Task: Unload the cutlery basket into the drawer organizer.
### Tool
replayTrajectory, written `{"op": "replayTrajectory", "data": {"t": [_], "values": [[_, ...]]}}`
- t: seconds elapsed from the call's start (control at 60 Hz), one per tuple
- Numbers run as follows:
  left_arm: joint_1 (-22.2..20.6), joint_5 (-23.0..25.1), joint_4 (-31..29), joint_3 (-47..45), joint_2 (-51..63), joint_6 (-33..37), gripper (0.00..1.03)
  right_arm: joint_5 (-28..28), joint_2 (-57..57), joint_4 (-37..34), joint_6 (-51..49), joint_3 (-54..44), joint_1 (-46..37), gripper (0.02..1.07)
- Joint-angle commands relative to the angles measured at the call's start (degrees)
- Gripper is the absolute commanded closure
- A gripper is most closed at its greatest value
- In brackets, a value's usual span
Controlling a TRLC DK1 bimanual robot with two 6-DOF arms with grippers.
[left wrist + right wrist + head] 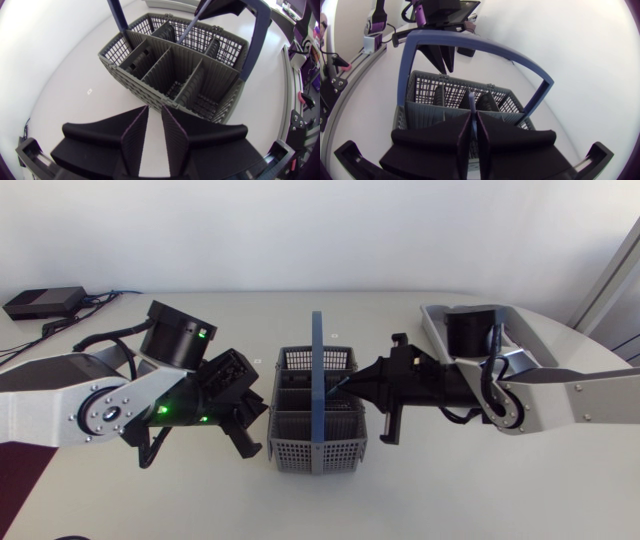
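Grey cutlery basket [300, 452] stood on the counter [460, 500] | right end effector [474, 116] hung over basket, clamped on a slim blue utensil [472, 102] rising from it | left end effector [154, 109] sat just beside basket, fingers slightly apart.

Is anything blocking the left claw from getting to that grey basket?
Nothing visible. The left gripper stands open, with only bare table between it and the near wall of the cutlery basket.

White surface [450, 500]; a black box [40, 302] with attached cables [100, 298] is seen at the surface's far left corner.
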Motion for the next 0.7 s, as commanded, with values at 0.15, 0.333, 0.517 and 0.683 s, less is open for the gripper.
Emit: {"op": "replayTrajectory", "data": {"t": [0.15,0.333,0.517,0.683], "values": [[-0.92,-0.25,0.22,0.68,1.56,-0.56,0.80,-8.39,-1.57,-7.53,7.16,4.52,-4.71,0.97],[-0.92,-0.25,0.31,0.77,1.65,-0.56,0.80,-12.08,-5.79,-13.77,9.89,7.77,-7.61,0.97],[-0.92,-0.25,0.31,0.77,1.56,-0.56,0.80,-12.17,-11.15,-21.86,10.15,11.38,-9.81,0.97],[-1.01,-0.25,0.31,0.77,1.38,-0.56,0.80,-12.00,-15.46,-31.00,11.12,16.39,-14.38,0.97]]}}
